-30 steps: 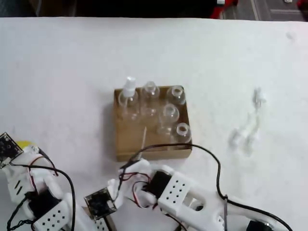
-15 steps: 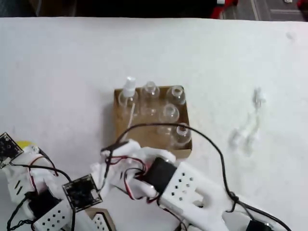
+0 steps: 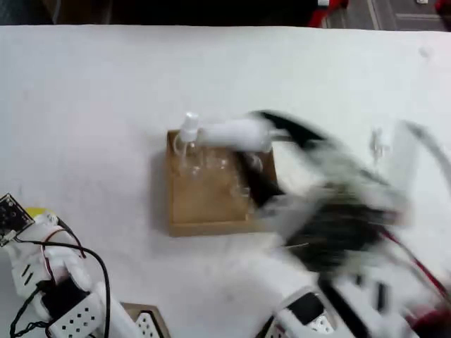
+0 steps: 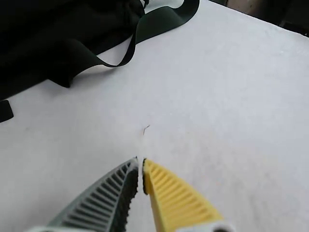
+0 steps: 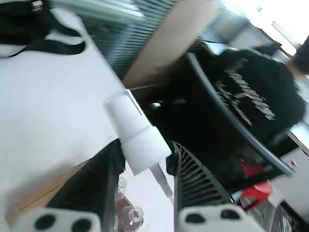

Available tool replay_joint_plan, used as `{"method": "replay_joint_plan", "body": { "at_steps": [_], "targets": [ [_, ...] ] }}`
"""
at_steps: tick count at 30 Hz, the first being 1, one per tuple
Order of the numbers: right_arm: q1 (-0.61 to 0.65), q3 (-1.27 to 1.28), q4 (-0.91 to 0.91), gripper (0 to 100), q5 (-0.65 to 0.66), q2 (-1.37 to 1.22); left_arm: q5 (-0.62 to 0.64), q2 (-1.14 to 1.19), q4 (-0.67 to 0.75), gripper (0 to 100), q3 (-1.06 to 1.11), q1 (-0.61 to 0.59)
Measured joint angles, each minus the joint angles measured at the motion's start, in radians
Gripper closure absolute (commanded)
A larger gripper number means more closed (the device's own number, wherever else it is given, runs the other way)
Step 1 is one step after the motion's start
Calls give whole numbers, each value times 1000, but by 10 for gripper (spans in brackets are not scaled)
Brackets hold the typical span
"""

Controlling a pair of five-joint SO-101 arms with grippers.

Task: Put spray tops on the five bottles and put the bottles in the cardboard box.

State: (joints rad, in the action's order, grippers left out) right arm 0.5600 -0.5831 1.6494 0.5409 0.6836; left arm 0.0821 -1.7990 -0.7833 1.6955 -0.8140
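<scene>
**A:** How many of each?

**B:** 1 cardboard box (image 3: 204, 211) on the white table (image 3: 99, 84). In it, 1 capped bottle (image 3: 187, 146) stands upright at the corner far from the arms, on the left arm's side. The right arm (image 3: 331, 204) covers part of the other bottles from above, so I cannot count them. The right wrist view shows 2 open bottles (image 5: 131, 212) in the box.

**A:** And the loose spray top?

**B:** 1 spray top (image 5: 130, 123), above the box. Its long axis is tilted, with the thin tube end pointing toward the open bottles and the head away from them.

**A:** What about the fingers?

**B:** The right gripper (image 5: 146, 147) has its 2 fingers clamped on the collar of that spray top, one on each side. The left gripper (image 4: 140, 166) has its grey and yellow fingers together at the tips, holding nothing, low over bare table. A black strap (image 4: 145, 34) lies well beyond it.
</scene>
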Motion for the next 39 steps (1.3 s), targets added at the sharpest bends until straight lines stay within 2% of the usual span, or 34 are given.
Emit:
{"method": "replay_joint_plan", "body": {
  "at_steps": [3, 7, 10, 13, 17, 19, 21, 25, 28, 32, 39],
  "targets": [
    [-273, 14, 29, 983, -118, 0, 0, 0, 0, 972, 0, 3],
    [-595, 186, 32, 983, -224, -32, 0, 0, -23, 972, -32, 32],
    [-747, 377, 0, 983, -261, -32, 0, 0, -92, 972, -104, 97],
    [-821, 628, -83, 983, -270, -37, 0, -2, -180, 967, -181, 206],
    [-884, 988, -249, 983, -279, -37, -23, -2, -224, 913, -210, 404],
    [-901, 1155, -344, 983, -279, -37, -92, -2, -207, 910, -198, 468],
    [-904, 1298, -440, 983, -279, -37, -155, -2, -164, 910, -147, 509],
    [-904, 1514, -638, 983, -279, -37, -163, 0, -89, 910, -37, 522],
    [-896, 1594, -753, 983, -281, -37, -163, 0, -63, 910, -5, 522],
    [-809, 1610, -845, 983, -310, -37, -163, 0, -52, 910, 0, 522],
    [-703, 1576, -953, 983, -632, -37, -163, 0, -52, 910, 0, 522]
  ]
}}
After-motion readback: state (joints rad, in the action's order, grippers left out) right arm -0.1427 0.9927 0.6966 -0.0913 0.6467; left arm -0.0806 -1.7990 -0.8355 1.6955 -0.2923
